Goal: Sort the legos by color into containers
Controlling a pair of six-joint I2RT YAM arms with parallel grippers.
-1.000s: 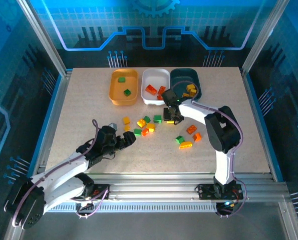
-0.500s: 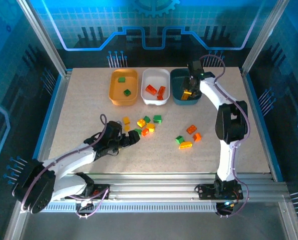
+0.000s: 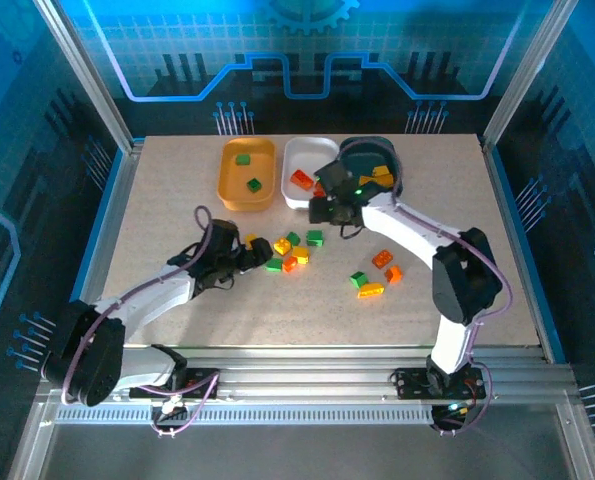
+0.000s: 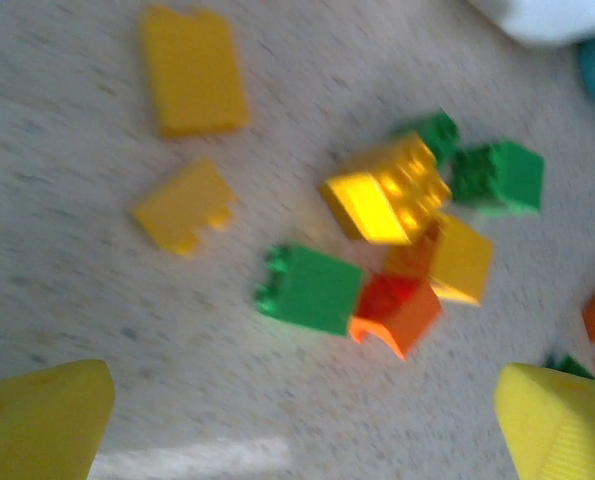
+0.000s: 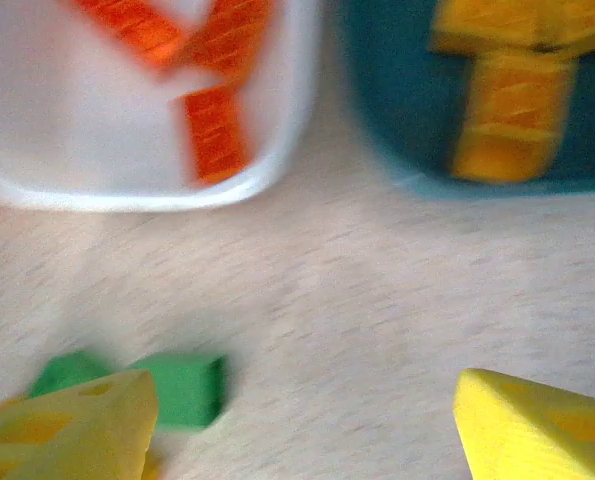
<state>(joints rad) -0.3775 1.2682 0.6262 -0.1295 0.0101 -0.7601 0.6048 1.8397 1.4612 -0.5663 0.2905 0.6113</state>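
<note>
Three containers stand in a row at the back: an orange-yellow tray (image 3: 227, 190) with two green legos, a white tray (image 3: 312, 145) (image 5: 77, 120) with red-orange legos (image 5: 212, 130), and a dark teal tray (image 3: 372, 142) (image 5: 397, 100) with yellow legos (image 5: 507, 100). Loose legos lie mid-table. My right gripper (image 3: 325, 210) (image 5: 302, 430) hangs open and empty just in front of the white tray, a green lego (image 5: 182, 388) by its left finger. My left gripper (image 3: 257, 258) (image 4: 302, 420) is open, low over the table, just short of a green lego (image 4: 312, 288) and a red-orange one (image 4: 397, 310).
A second loose group of green, red-orange and yellow bricks (image 3: 372, 275) lies right of centre under the right forearm. Two flat yellow bricks (image 4: 192, 68) lie left of the main cluster. Bare table spreads to the far left and front.
The right gripper came back from the teal tray to the table in front of the white tray, its jaws opening wider. The left gripper crept forward toward the brick cluster.
</note>
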